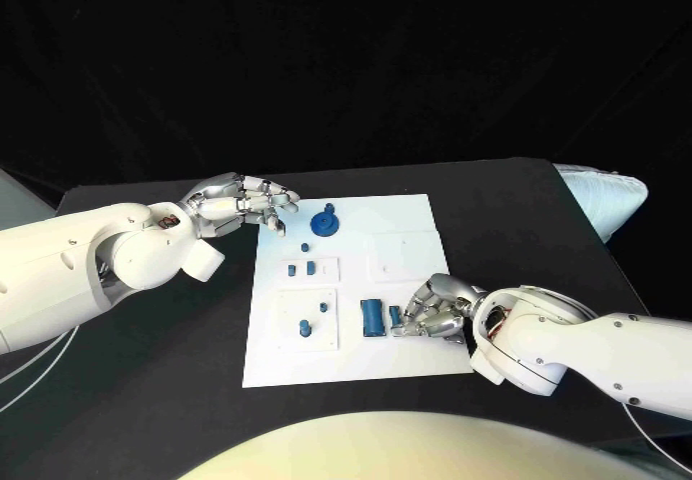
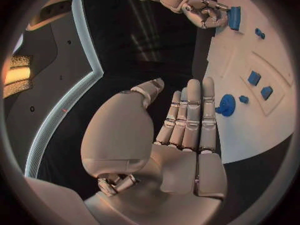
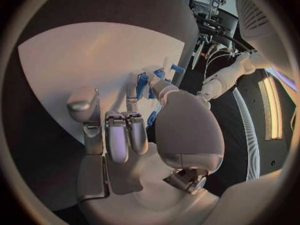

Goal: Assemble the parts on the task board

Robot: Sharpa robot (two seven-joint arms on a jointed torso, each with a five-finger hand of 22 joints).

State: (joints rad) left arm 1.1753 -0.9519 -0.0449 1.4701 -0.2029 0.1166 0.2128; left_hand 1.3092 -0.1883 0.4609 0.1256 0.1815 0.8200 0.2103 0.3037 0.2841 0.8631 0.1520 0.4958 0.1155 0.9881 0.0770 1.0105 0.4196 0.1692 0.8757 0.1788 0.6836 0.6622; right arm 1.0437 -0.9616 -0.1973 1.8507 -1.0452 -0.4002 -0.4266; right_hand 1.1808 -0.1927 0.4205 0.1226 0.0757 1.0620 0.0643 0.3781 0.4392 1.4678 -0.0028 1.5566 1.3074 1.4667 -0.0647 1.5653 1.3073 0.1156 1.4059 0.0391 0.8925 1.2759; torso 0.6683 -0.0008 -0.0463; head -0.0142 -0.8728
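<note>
White task board (image 1: 411,215) bears blue parts (image 1: 326,221); left robot hand (image 1: 245,202) empty, right robot hand (image 1: 433,310) unclear.

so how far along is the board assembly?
Early. On the task board, two small blocks and a peg sit in recessed squares; the round knob part lies loose. Right hand rests by the long blue piece; grasp unclear. Left hand hovers empty, fingers apart.

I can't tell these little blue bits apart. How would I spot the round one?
Find the white task board in the table's middle, then its far edge beside the left hand. The round part lies there: a disc, wider than the other blue pieces.
</note>
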